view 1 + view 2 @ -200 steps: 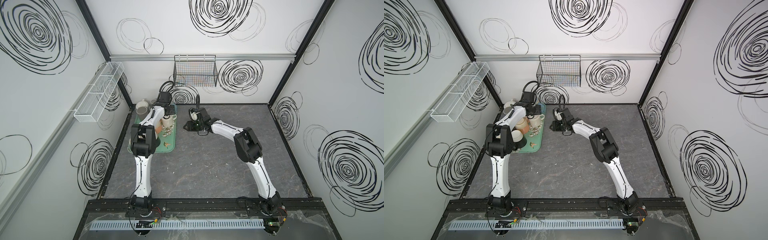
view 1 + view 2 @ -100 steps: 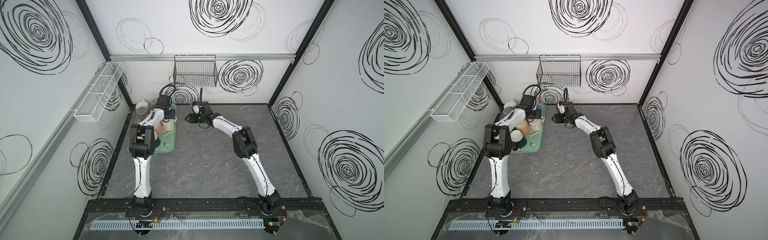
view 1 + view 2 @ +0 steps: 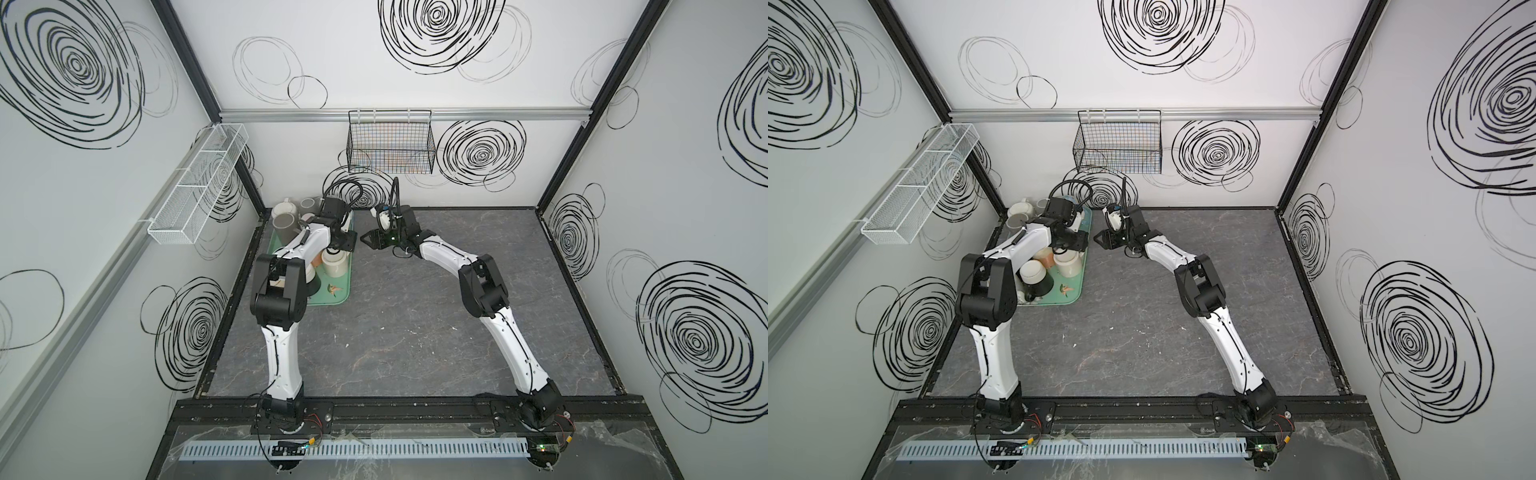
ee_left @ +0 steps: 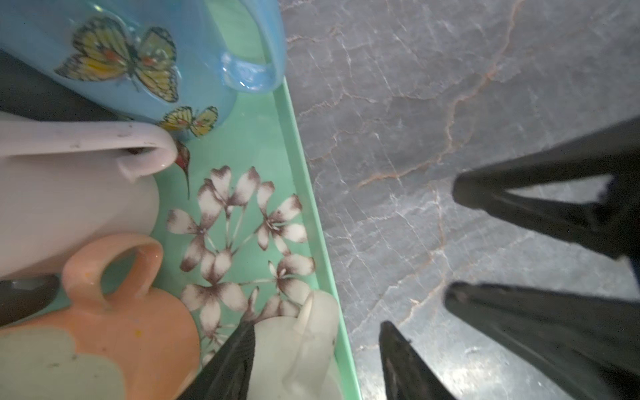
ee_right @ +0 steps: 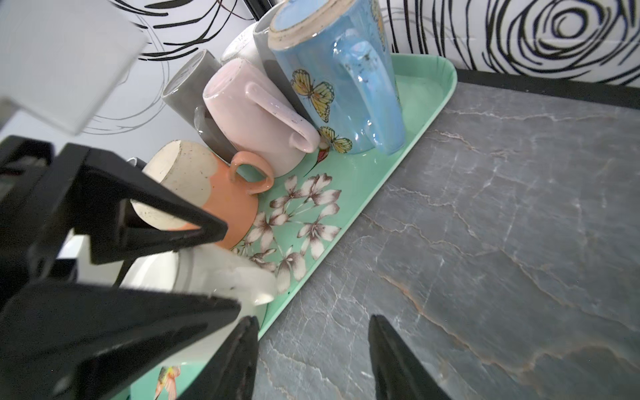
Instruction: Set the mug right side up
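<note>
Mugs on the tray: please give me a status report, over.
Left pincer open, low at white mug, no grip. Right pincer open, empty, beside tray. White mug upside down. Orange mug close beside it.

We see the left arm (image 3: 282, 361) and right arm (image 3: 510, 345), white with black joints and black cables (image 3: 396, 191). The left claw (image 4: 317, 325) and right claw (image 5: 313, 318) are black and pointed.

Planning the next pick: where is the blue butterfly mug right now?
In the right wrist view the blue mug stands upside down at the far end of the tray, back left of the table, beside the pink mug.
</note>
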`<control>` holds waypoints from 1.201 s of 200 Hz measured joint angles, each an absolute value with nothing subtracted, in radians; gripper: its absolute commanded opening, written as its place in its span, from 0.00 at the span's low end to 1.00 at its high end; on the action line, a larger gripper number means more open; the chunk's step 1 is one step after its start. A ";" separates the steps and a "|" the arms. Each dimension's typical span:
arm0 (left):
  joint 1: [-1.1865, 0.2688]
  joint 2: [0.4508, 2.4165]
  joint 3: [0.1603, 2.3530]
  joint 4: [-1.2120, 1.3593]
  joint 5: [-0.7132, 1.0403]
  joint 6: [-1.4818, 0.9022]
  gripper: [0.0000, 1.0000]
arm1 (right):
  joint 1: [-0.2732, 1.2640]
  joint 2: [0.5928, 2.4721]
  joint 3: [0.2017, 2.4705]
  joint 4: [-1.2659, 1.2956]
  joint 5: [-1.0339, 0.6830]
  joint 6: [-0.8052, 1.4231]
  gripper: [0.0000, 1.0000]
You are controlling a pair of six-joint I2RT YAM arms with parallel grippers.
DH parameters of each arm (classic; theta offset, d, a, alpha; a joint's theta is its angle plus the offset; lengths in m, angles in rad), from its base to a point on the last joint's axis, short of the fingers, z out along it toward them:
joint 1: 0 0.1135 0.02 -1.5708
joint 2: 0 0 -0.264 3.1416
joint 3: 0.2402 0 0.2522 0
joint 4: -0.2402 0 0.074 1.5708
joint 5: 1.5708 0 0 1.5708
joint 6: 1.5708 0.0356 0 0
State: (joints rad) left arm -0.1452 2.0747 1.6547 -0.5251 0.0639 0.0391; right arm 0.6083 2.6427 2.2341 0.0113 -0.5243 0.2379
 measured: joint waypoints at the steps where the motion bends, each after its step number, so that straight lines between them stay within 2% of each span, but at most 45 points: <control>1: -0.145 2.074 1.654 -0.526 0.064 0.040 0.64 | 0.609 2.645 2.236 0.013 -0.525 0.237 0.55; 91: -0.134 1.866 1.544 -0.501 0.138 -0.036 0.62 | 0.657 2.856 2.465 0.141 -0.564 0.250 0.61; 148: -0.085 1.736 1.365 -0.437 0.140 -0.164 0.59 | 0.670 2.871 2.494 0.145 -0.737 0.235 0.44; 193: -0.052 1.634 1.244 -0.431 0.114 -0.229 0.59 | 0.665 2.794 2.365 0.141 -0.870 0.287 0.27; 222: -0.046 1.559 1.166 -0.421 0.099 -0.271 0.59 | 0.665 2.746 2.288 0.125 -0.949 0.305 0.24; 240: -0.033 1.511 1.112 -0.416 0.093 -0.299 0.59 | 0.672 2.698 2.211 0.108 -0.979 0.293 0.27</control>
State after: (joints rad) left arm -0.0330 1.5108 1.1118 -0.4156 0.0925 -0.2985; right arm 0.6724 2.6976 2.2112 0.1081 -0.9791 0.2928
